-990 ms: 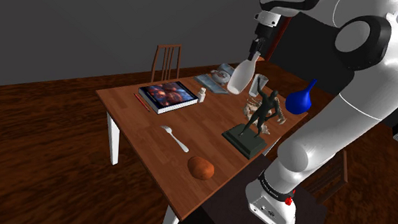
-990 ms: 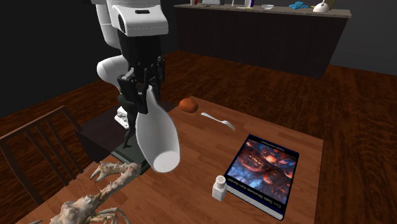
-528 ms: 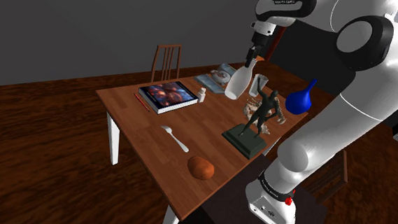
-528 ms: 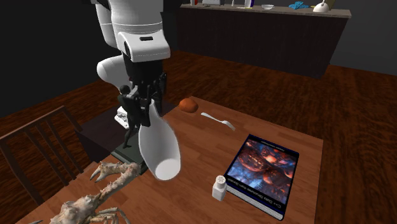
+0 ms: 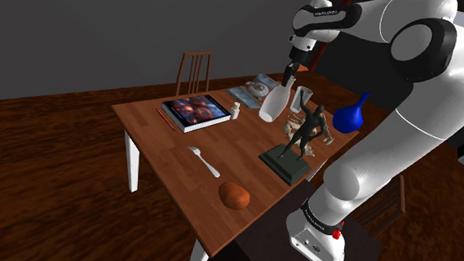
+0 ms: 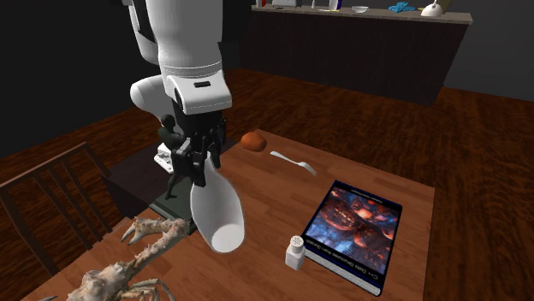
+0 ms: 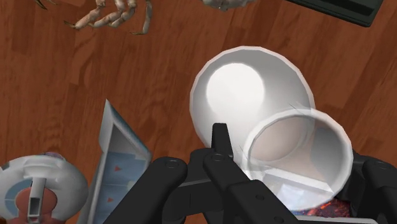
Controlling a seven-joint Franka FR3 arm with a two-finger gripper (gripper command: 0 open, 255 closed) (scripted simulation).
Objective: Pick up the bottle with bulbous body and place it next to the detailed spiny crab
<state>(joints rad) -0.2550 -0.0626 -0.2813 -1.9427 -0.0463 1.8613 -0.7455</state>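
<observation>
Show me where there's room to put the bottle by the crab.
Bare wood lies between the crab and the shaker, under the held bottle. Another free patch sits between fork and book. Around the statue and magazine it is crowded.

Dark grey wall (image 5: 80, 28), wood floor (image 5: 41, 165), white-legged wooden table (image 5: 172, 159), slatted chair (image 5: 194, 69), long dark counter (image 6: 342, 51).

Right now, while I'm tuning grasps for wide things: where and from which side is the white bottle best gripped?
At its narrow neck, from above, as the gripper holds it: the white bottle hangs neck-up over the table, and its bulbous body below looks too wide to clasp securely.
</observation>
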